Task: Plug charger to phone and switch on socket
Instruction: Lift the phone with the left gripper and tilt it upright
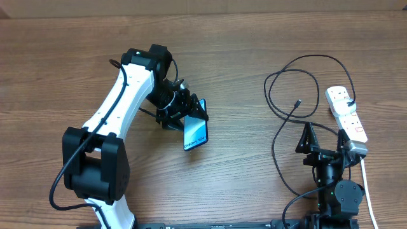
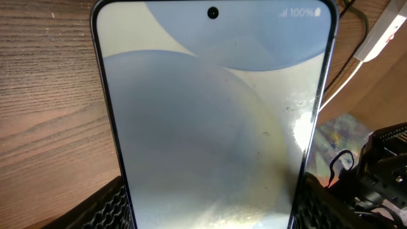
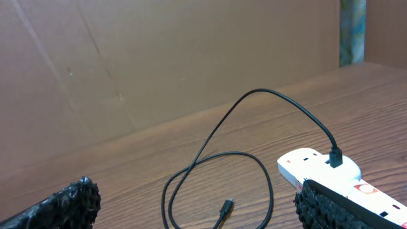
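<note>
Wooden table (image 1: 51,57) fills the overhead view, read here with 12 o'clock at its far edge. Near the middle, the phone (image 1: 196,131) is clamped in the left gripper (image 1: 189,113), whose fingers press on its long dark edges. The pale blue screen faces up at a slant, and its free end points to 5 o'clock from the gripper. Whether that end touches the wood I cannot tell. In the left wrist view the phone (image 2: 210,127) takes up most of the frame, with "100%" in its top corner and black ribbed fingers (image 2: 114,207) hugging each side at the bottom.

Over at 3 o'clock lies the socket (image 1: 346,109), a white strip running from 11 to 5 o'clock, with its white cord (image 1: 367,184) trailing toward 6 o'clock. The charger (image 1: 311,56) is a thin black cable plugged in near the socket's far end and looping wide toward 10 o'clock of it. Its small plug tip (image 1: 297,102) lies loose on the wood, near the socket at its 9 o'clock and well apart from the phone.

The right gripper (image 1: 325,141) sits at 6 o'clock of the loops, fingers spread wide with nothing between them. The right wrist view shows those fingers (image 3: 63,207) at the lower corners, the plug tip (image 3: 226,207) between them, and the socket (image 3: 318,166) at 4 o'clock with a red mark (image 3: 365,189)
</note>
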